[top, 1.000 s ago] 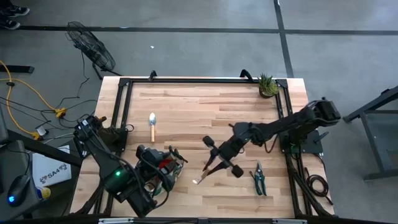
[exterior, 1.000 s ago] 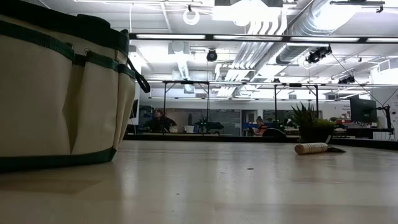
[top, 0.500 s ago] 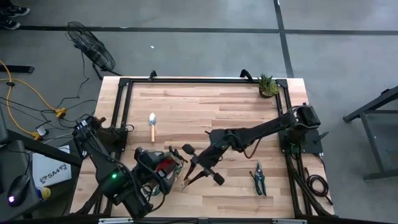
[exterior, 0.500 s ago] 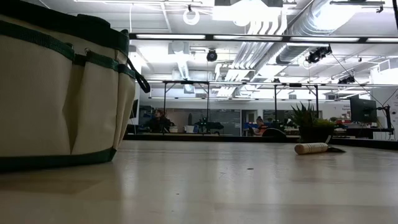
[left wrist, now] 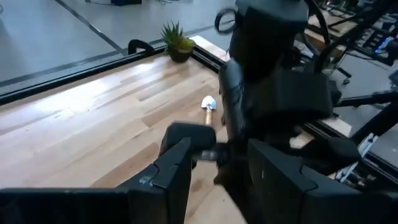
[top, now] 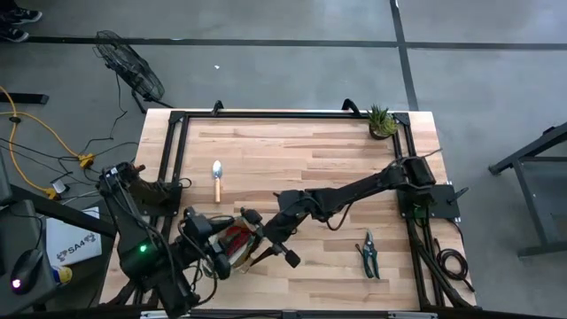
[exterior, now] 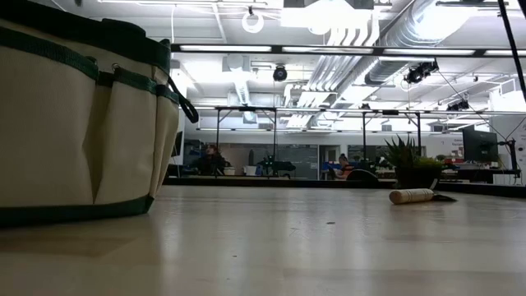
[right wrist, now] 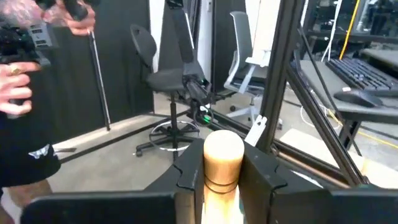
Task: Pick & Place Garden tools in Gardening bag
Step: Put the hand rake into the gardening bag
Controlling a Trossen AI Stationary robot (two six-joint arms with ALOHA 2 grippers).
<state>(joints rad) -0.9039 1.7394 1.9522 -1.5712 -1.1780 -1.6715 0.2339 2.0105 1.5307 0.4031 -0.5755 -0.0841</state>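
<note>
My right gripper [top: 262,241] is clamped on the wooden handle of a garden tool [right wrist: 222,160], whose rounded butt end stands up between my two fingers [right wrist: 188,174] in the right wrist view; from overhead its far end [top: 256,260] slants down and away from the jaws, though I cannot tell which kind of tool it is. Directly under and beside this grip sits the gardening bag [top: 229,246], its open mouth showing something red inside, and the held tool hangs at the bag's rim on the side toward my right arm. On the bag's other side is my left gripper [top: 202,237], its jaws parted in the left wrist view, with my right arm's dark body filling the space just past its fingers [left wrist: 173,171]; I cannot tell whether it touches the bag. Farther out from my right gripper, back along my own arm and toward the near edge, a green-handled pruner [top: 368,254] lies flat on the table [top: 292,151]. Beyond the bag, toward the far side, a trowel [top: 217,177] lies alone with its silver blade pointing away. Well apart, in the far corner behind my right arm, stands a small potted plant [top: 382,121]. In the right wrist view a person's hand [right wrist: 13,93] shows in the room beyond.
</note>
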